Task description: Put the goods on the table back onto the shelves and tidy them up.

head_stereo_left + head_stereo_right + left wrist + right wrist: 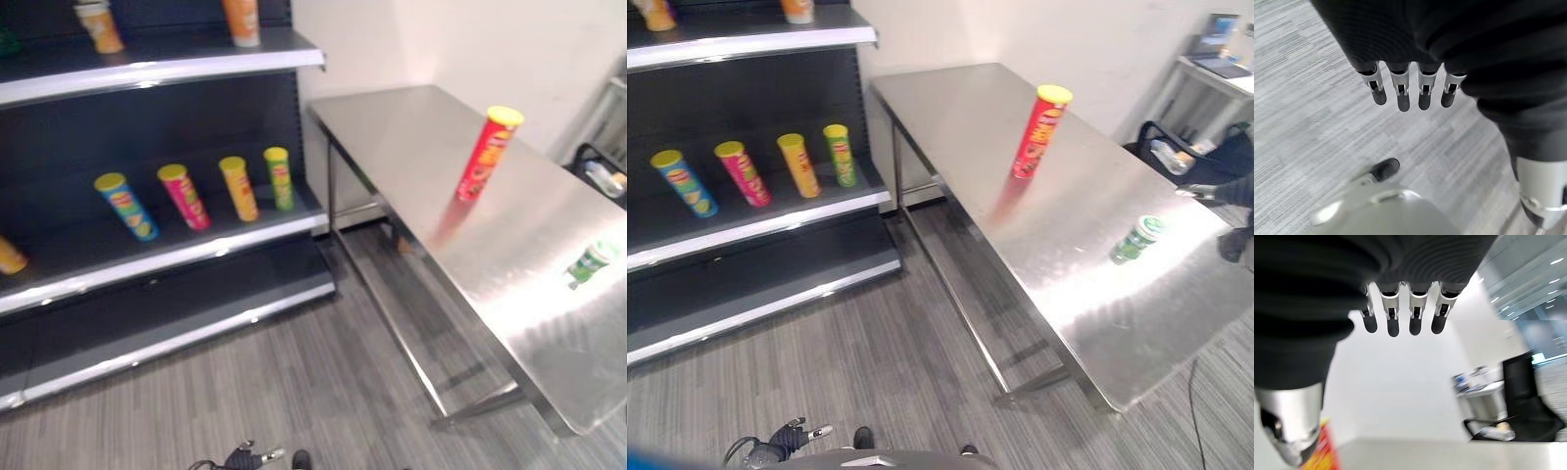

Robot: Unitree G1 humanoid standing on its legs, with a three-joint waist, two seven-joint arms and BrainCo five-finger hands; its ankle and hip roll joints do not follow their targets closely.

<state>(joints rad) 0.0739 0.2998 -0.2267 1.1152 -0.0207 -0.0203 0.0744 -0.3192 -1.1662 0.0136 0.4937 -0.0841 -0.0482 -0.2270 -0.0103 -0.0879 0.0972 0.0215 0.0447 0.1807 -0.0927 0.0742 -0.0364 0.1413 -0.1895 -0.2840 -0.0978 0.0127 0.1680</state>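
Your view cuts off the top shelf (196, 61), so the two orange canisters standing on it, one (101, 25) to the left and one (241, 22) to the right, show only their lower parts. At the picture's left edge another orange can (8, 257) on the middle shelf (176, 250) is half hidden. On the steel table (970, 117) the green can (1135, 239) is touched by glare, but you can tell that it stands upright. Past the table's far right end you can make out a black chair (1176, 147) and a laptop (1218, 34) on a side desk.

The red can (1038, 131) with its yellow lid stands upright near the table's middle, well apart from the green one. Four cans stand in a row on the middle shelf: blue (126, 207), pink (185, 196), orange (239, 188) and green (279, 177), all yellow-lidded.

Your left hand (1410, 90) hangs over the grey floor (1312, 122), fingers straight and relaxed, grasping nothing. Your right hand (1400, 316) is likewise slack and empty, with the red can's edge near its thumb (1288, 431).
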